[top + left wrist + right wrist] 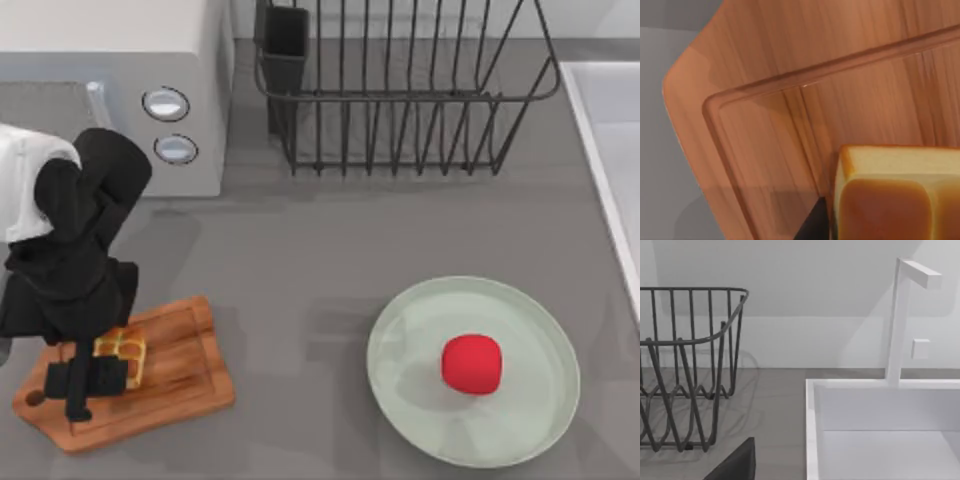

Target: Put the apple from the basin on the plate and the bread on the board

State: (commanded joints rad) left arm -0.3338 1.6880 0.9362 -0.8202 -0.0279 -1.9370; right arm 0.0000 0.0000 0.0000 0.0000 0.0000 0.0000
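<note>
Gripping the small golden-brown square bread (124,351), the left gripper (100,372) hovers over the brown wooden board (180,385); bright red apple (472,364) rests on the mint-green plate (540,420).

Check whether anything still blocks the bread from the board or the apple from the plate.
Nothing visible does. The bread already sits on the board at the table's left, under the left gripper. The apple already lies on the plate.
</note>
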